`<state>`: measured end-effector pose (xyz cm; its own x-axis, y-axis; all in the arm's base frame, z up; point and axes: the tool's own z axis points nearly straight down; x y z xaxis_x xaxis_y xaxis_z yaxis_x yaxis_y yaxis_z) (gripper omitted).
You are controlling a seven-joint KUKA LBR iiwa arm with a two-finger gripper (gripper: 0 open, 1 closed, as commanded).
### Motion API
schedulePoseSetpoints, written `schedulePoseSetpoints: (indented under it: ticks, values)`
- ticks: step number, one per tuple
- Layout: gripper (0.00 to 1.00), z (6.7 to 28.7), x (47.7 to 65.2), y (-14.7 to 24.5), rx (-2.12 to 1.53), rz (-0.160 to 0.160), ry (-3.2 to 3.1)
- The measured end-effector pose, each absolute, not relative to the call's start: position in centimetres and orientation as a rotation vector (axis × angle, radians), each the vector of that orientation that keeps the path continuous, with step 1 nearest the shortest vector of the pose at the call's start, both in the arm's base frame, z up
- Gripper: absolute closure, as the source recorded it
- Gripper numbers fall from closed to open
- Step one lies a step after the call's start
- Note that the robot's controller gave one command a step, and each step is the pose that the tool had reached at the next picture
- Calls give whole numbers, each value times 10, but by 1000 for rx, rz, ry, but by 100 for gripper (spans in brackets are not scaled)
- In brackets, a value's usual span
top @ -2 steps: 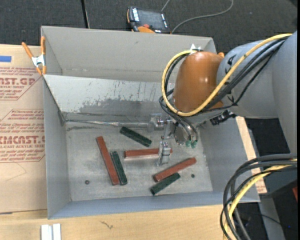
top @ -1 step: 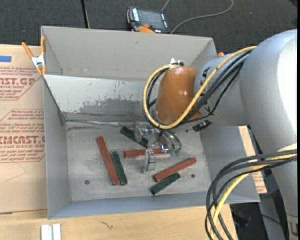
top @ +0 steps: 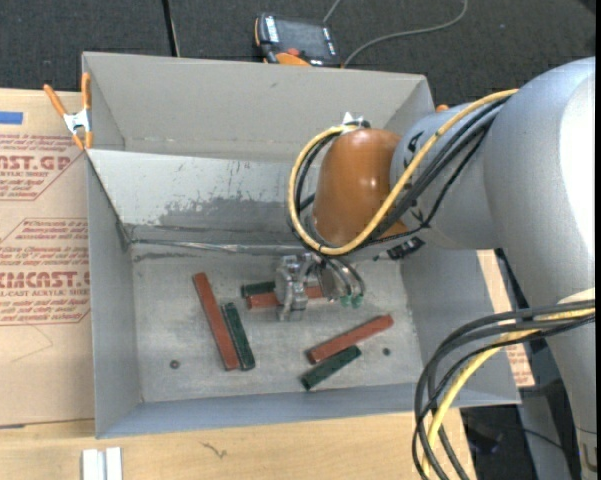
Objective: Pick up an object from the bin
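Observation:
My gripper (top: 294, 292) is low in the middle of the bin, right over a short dark green stick (top: 257, 290) and a red-brown stick (top: 264, 303) that lie side by side. Both sticks run under the gripper, and more red-brown and a bit of green show on its right side. Whether either stick is gripped cannot be seen.
To the left lie a long red-brown stick (top: 213, 320) and a dark green stick (top: 240, 337), side by side. To the lower right lie another red-brown stick (top: 351, 339) and a dark green one (top: 330, 367). The arm with its orange cover and cables hangs over the bin's right half.

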<state>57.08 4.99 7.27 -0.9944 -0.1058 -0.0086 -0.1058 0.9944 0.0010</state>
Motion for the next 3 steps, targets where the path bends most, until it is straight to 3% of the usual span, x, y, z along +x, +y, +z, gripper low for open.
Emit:
schedulePoseSetpoints:
  ticks: [1, 2, 3]
  values:
    - [0, 70, 569, 50, -167, 2, 3135]
    - [100, 70, 569, 50, -166, 2, 3135]
    - [100, 199, 547, 58, 23, 3, 3132]
